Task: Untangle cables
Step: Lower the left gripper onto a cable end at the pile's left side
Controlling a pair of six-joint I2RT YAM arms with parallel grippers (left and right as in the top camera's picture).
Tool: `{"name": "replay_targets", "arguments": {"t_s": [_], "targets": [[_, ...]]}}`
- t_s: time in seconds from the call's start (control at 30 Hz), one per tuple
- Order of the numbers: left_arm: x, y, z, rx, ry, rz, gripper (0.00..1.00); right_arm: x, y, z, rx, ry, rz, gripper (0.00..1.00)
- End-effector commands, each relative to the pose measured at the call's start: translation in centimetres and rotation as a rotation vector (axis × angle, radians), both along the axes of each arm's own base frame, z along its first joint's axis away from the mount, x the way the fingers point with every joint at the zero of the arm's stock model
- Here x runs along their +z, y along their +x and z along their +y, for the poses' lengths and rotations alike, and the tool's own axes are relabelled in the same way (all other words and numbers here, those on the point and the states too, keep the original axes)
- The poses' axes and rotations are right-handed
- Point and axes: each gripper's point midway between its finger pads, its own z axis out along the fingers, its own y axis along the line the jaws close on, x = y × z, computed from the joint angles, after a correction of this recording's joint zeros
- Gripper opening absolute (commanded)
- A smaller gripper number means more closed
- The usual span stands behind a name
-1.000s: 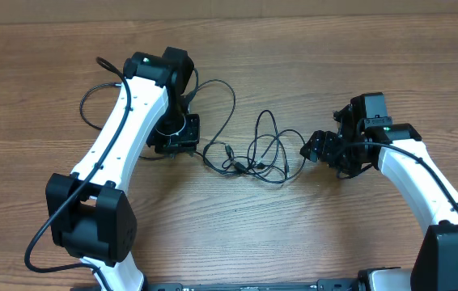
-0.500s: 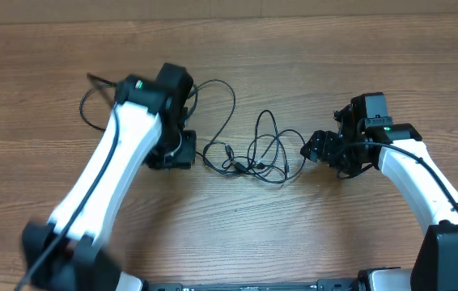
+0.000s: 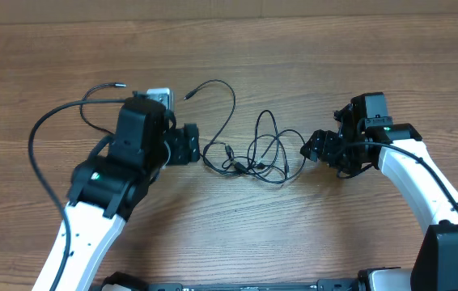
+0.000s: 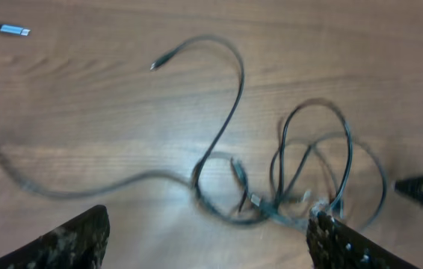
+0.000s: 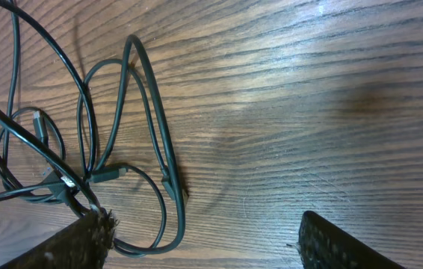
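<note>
The cables [image 3: 263,155] lie knotted on the desk [image 3: 310,65]. Just left of the knot, the left end effector [image 3: 187,145] gapes wide, empty. Just right of it, the right end effector [image 3: 316,148] also stands wide apart, gripping nothing, with a strand reaching one finger [image 5: 84,239].

Cables [image 3: 261,153] black; plug end [image 4: 13,31] silvery-grey; table [image 3: 334,242] mid-brown wood, darker grain streaks across it, pale glare patch in right wrist view; left arm [image 3: 83,234] white shell, black joints, small green light; right arm [image 3: 415,174] same white and black, green light too; left gripper [image 3: 187,145] black; right gripper [image 3: 316,148] black; fingers [image 4: 69,239] black, flecked with pale speckles.
</note>
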Motion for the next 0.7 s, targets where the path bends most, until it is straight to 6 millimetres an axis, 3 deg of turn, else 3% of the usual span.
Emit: {"name": "replay_targets", "arguments": {"t_s": [0.0,0.17,0.37,0.5,0.67], "targets": [[-2.6,2.0,-1.2,0.005,-0.027,0.037,0.84,0.0,0.1,0.0,0.003,0.005,-0.003,0.77],[-6.7,4.6,-3.9,-0.055,-0.073,0.115,0.81,0.0,0.2,0.0,0.003,0.005,-0.004,0.77],[-12.4,4.6,-7.4,-0.168,-0.180,0.292,0.77,0.0,0.2,0.0,0.003,0.004,-0.004,0.78],[-15.7,3.9,-7.4,-0.161,-0.162,0.398,0.72,0.0,0.2,0.0,0.003,0.004,-0.004,0.78],[-18.2,2.3,-6.7,-0.104,-0.149,0.522,0.69,0.0,0.2,0.0,0.003,0.004,-0.004,0.78]]}}
